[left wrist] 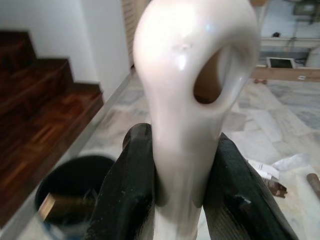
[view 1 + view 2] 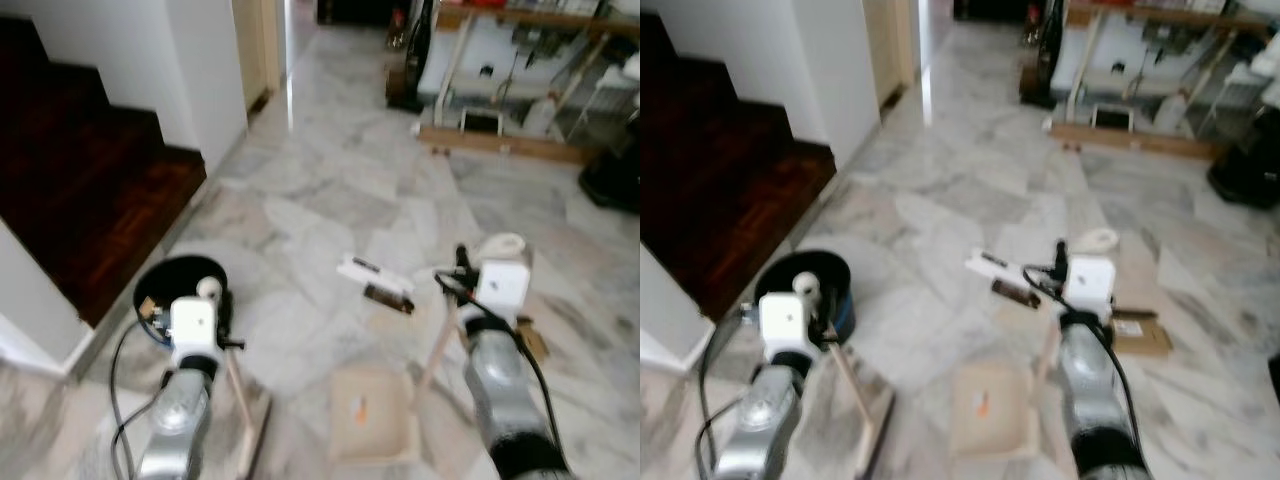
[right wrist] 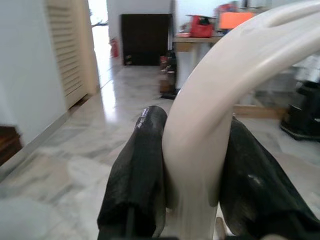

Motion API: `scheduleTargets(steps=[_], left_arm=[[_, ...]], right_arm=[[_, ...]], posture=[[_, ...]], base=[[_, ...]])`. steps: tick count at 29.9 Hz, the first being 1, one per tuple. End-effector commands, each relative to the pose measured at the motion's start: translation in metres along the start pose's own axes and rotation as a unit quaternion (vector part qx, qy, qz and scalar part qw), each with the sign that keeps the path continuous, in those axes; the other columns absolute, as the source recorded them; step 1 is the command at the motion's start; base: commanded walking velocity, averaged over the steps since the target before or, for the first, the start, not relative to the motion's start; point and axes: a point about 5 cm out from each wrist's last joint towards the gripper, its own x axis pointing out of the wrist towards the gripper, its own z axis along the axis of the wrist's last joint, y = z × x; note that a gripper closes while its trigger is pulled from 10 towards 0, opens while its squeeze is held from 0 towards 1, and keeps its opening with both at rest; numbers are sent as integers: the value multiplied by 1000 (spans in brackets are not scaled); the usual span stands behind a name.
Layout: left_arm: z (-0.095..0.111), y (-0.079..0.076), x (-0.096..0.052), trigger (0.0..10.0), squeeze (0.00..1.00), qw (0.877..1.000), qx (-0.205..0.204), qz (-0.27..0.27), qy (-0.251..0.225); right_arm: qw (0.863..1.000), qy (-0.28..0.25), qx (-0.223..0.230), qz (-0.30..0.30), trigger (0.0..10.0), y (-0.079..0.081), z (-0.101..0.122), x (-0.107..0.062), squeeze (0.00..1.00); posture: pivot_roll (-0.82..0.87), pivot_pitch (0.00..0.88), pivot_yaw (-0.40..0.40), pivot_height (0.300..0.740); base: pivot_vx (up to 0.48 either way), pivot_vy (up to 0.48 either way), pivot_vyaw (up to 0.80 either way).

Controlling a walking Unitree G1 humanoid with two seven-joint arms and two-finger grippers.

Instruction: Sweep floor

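My left gripper (image 1: pixel 182 139) is shut on the cream looped handle of a broom (image 1: pixel 192 75). Its wooden stick slants down to the broom head (image 2: pixel 252 432) on the marble floor beside my left arm. My right gripper (image 3: pixel 195 120) is shut on the curved cream handle (image 3: pixel 220 95) of a dustpan (image 2: pixel 372 425), which rests on the floor between my arms. Ahead of the pan lie a white paper strip (image 2: pixel 368 270), a dark brown scrap (image 2: pixel 388 296), a crumpled white piece (image 2: pixel 502 244) and a flat cardboard bit (image 2: pixel 532 340).
A black bucket (image 2: pixel 185 282) stands just ahead of my left gripper, near the white wall base. Dark wooden stairs (image 2: pixel 90 190) rise on the left. A wooden rack with clutter (image 2: pixel 510 90) and a black object (image 2: pixel 612 180) stand at the far right. A corridor (image 2: pixel 300 40) opens ahead.
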Motion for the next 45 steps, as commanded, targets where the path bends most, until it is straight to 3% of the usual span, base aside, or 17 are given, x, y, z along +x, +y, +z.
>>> scheduleTargets(steps=[1,25,45], left_arm=[[9,-8,4,10000,0,1000,-6,-10,-21],[10,-6,5,10000,0,1000,-4,-10,-22],[29,0,15,10000,0,999,1,-2,-51]], right_arm=[[1000,-15,-7,-13,10000,-10,7,3,0],[1000,-20,-5,-8,10000,-7,9,4,0],[1000,-21,2,-6,10000,-2,10,5,0]], posture=[[22,0,-14,740],[22,0,-11,740],[32,0,0,740]], base=[[337,0,-800],[337,0,-67],[337,0,0]])
